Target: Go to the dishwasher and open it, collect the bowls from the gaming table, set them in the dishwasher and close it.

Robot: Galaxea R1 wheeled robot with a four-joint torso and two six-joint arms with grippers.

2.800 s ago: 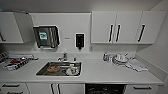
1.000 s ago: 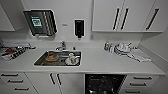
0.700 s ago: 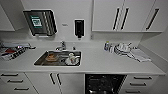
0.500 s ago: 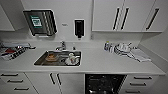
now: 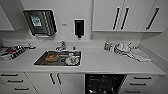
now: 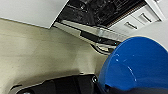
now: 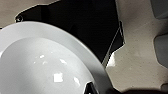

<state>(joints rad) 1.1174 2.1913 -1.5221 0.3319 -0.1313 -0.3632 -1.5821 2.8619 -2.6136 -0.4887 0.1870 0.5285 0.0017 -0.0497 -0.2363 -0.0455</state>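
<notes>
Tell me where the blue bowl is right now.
The blue bowl shows large and close in the left wrist view, above the beige floor, with the open dishwasher and its dark racks just beyond it.

Dishwasher [image 5: 105, 83] open under the counter; blue bowl [image 6: 135, 65], white bowl [image 7: 47, 65].

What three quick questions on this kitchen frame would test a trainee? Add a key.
1. True or false: the dishwasher under the counter stands open.
2. What colour is the bowl in the left wrist view? A) red B) blue C) green
3. Fill in: the bowl in the right wrist view is ____.

Key: 1 true, its dark racks show. 2 B. 3 white.
</notes>
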